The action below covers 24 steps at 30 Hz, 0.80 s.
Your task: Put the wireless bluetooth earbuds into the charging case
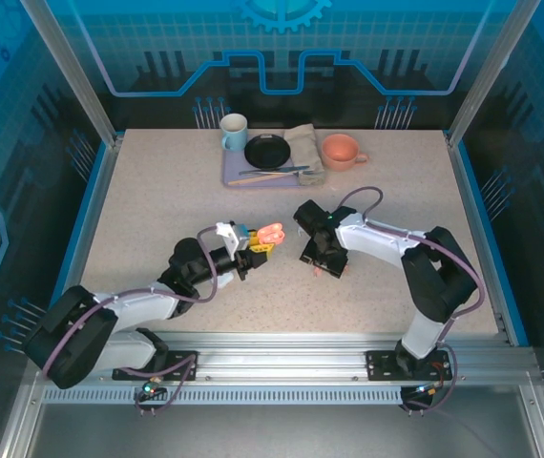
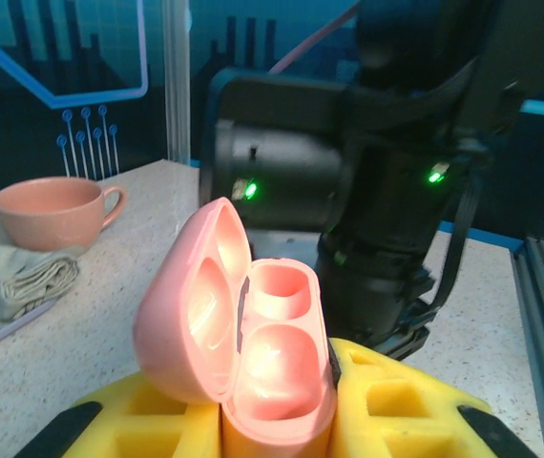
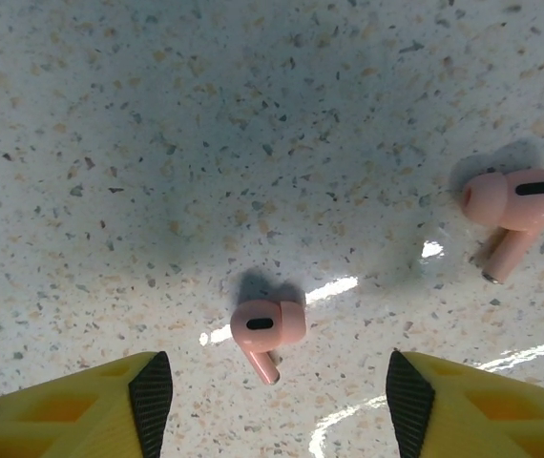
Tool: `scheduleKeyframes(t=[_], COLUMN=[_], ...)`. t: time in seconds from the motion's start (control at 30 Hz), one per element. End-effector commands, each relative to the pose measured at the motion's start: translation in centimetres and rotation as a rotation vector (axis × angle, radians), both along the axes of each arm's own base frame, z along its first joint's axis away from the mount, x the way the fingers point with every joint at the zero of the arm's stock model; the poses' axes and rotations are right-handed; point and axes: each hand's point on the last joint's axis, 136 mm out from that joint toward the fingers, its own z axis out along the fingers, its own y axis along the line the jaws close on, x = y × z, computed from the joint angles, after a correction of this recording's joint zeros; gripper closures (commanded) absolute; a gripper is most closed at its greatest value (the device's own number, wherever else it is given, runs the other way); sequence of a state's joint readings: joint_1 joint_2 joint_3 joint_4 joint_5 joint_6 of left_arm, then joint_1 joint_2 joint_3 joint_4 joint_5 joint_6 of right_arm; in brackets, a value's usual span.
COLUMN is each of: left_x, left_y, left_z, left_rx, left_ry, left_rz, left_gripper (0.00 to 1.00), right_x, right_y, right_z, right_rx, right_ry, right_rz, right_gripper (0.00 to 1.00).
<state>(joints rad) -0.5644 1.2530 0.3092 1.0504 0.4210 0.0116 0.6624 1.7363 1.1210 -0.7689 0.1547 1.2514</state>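
The wireless bluetooth earbuds (image 3: 267, 324) seen here are two salmon-pink ones. They lie on the desk (image 1: 157, 210), a little right of its centre and toward the near edge, under the right arm.

The desk has a speckled light top. At its far edge stand a light blue mug (image 1: 234, 132), a black plate (image 1: 267, 151), a folded cloth (image 1: 303, 143) and a pink cup (image 1: 341, 151).

The left gripper (image 1: 253, 245) is closed on the charging case (image 2: 253, 353), near the centre of the desk. It holds the case by its lower body between the yellow fingers. The case is salmon-pink. Its lid (image 2: 200, 305) is swung open to one side, and both wells (image 2: 282, 291) look empty.

The right gripper (image 3: 279, 405) hangs above the desk with its fingers spread wide and nothing between them. One earbud lies on its side just ahead of the gap between these fingers. The second earbud (image 3: 518, 198) lies apart from it, toward the right finger's side.

I judge the earbuds to be very light, hard and smooth, so they can slip or jump away when the fingers press on them. The round head seems the best place to take hold, squeezed across its sides. The thin stem gives little surface. The grip should be gentle, and the stem must then go down into a well.

I can read no brand, label or writing on anything.
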Motion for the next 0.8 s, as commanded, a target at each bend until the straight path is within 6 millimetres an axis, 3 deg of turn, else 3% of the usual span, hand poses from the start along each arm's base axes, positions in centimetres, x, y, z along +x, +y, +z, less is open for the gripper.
scheduleKeyframes(t=[0.0, 0.77], left_x=[-1.4, -1.1], left_y=[-0.4, -1.0], left_z=[0.0, -0.8], left_rx=[0.023, 0.040], left_ry=[-0.037, 0.009], left_rz=[-0.061, -0.088], left_gripper=[1.00, 1.00], right_x=[0.0, 0.1], right_y=[0.1, 0.5], right_z=[-0.4, -2.8], right_rx=[-0.013, -0.011], right_ry=[0.023, 0.044], right_rz=[-0.038, -0.032], right_gripper=[0.38, 0.54])
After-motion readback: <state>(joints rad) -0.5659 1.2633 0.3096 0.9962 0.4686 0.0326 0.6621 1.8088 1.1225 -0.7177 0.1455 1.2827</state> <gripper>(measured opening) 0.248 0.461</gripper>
